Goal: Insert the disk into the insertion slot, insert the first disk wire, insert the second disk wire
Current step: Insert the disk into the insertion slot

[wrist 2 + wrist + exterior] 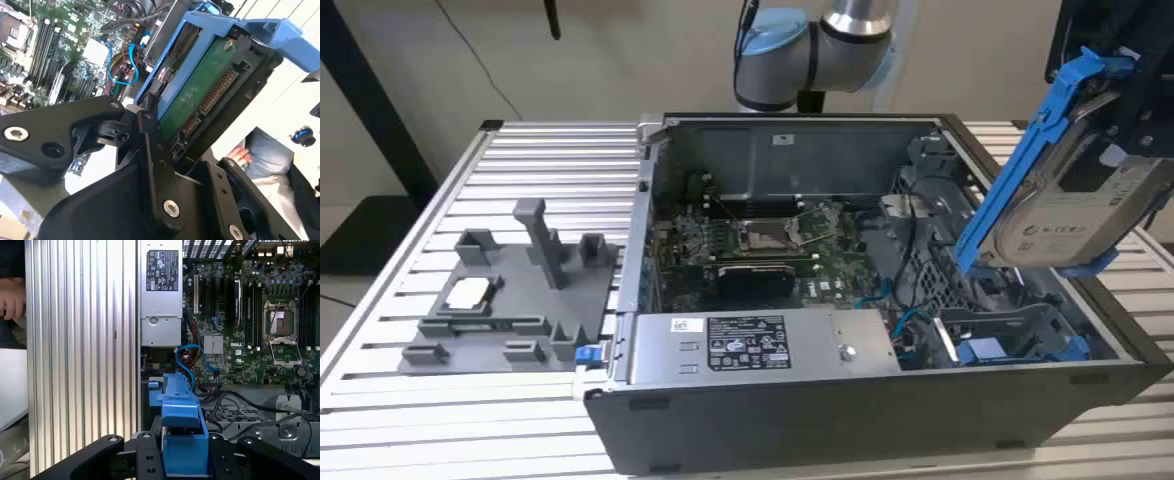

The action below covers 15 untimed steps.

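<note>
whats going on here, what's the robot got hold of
The arm's gripper is clamped on the disk in its blue carrier. It holds the disk tilted in the air above the open computer case, at the exterior view's right. The disk is not yet in the insertion slot, which lies below it inside the case.

The silver-grey disk [1074,215] wears a blue carrier [1017,165].

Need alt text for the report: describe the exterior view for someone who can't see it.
The gripper holds the disk, tilted in its blue carrier, above the open computer case at the exterior view's right. A grey fixture tray sits on the slatted table at the view's left.
</note>
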### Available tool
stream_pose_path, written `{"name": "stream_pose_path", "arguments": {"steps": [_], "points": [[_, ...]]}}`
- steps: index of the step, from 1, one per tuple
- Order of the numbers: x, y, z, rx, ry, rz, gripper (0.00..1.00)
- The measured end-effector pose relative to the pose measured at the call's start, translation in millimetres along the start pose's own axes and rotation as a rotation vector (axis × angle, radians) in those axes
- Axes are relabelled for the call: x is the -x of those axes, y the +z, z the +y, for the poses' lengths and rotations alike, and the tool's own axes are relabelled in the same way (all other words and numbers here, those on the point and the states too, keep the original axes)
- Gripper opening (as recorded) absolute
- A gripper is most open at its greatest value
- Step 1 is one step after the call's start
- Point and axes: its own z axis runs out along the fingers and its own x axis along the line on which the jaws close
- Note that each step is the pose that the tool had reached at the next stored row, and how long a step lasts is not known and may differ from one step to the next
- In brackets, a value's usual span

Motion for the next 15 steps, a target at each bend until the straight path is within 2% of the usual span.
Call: {"name": "stream_pose_path", "arguments": {"steps": [6,15], "points": [[0.0,0.4,0.0,0.0000,0.000,0.0000,0.33],[0.0,4.9,-0.2,-0.0020,0.000,-0.0002,0.33]]}}
